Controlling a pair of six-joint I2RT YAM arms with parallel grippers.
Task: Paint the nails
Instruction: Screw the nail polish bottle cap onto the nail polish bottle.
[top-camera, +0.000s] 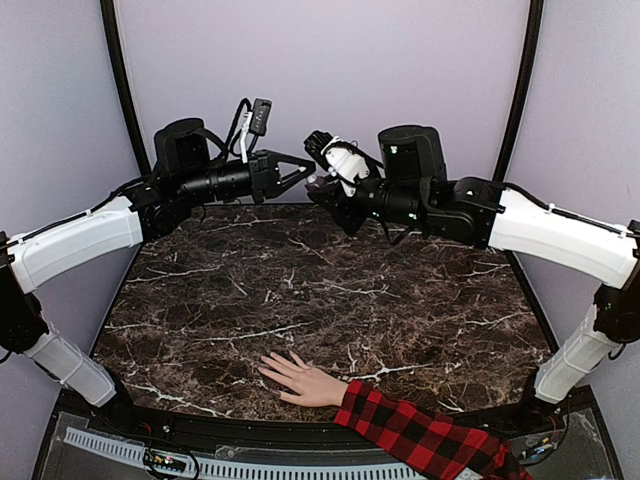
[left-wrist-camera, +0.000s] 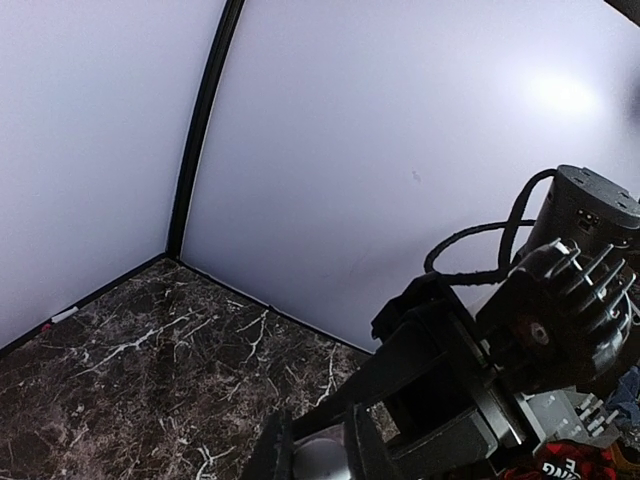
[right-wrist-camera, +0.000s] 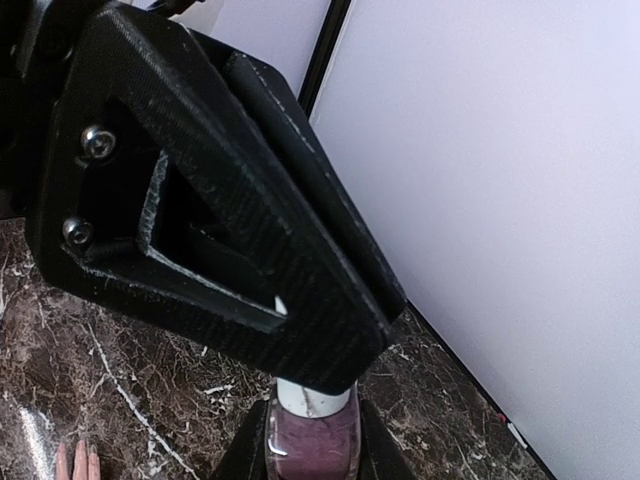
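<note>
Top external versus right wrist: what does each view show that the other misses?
Only top external: both arms whole, plus the full mannequin hand with its plaid sleeve at the near edge of the marble table. Only right wrist: a close view of the polish bottle, mauve inside, between the fingers of the right hand, its white cap gripped by the left hand. Both: the table, the left hand, the mannequin's fingertips.

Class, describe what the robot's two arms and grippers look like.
Both the left arm and right arm have white shells, black joints and black cables. The left gripper has hollow triangular black jaws; the right gripper is black too.
</note>
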